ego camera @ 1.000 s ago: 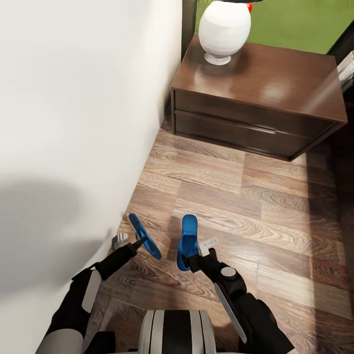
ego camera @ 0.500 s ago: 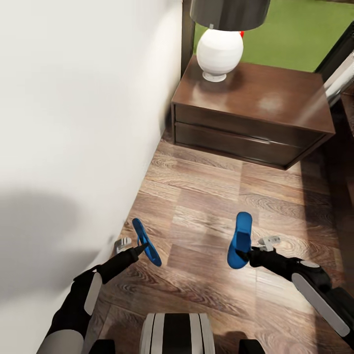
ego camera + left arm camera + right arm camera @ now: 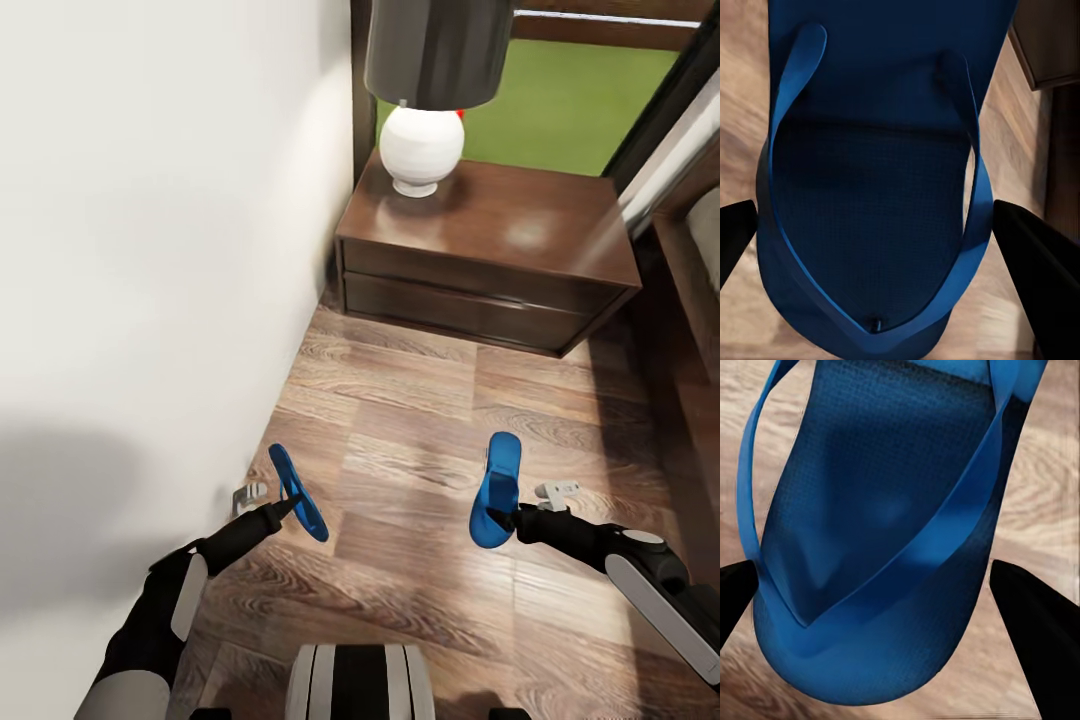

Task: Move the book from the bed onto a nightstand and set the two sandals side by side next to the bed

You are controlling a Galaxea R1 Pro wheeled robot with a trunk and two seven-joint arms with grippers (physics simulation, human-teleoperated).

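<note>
1. Both flip-flops are off the wood floor, one per arm. Left tool is pinching the left sandal at its near end; right tool is pinching the right sandal the same way. No free tool atm.

2. Left sandal in the head view: long axis runs approx 11-to-5 o'clock, far end toward 11, sole turned edge-on to the cam. It's just beside the white wall, at about 7 o'clock in the frame.

3. Right sandal: long axis nearly 12-to-6, tipped a bit to 1 o'clock, far end pointing at the nightstand. Sits at about 5 o'clock in the frame.

4. Key relation imo: the bed frame peeks in at 3 o'clock, so the right arm is way nearer to it. Left sandal is well apart from the right one, with bare floor between, and their axes aren't parallel yet.

5. Wrist cams: left sandal w/ straps facing the cam, black fingers at both sides of it; right sandal same deal.

6. Guess for next: put the right one down flat next to the bed, then bring the left one across toward 3 o'clock and rotate it to match.

7. Lamp on the nightstand; book not spotted here.
</note>
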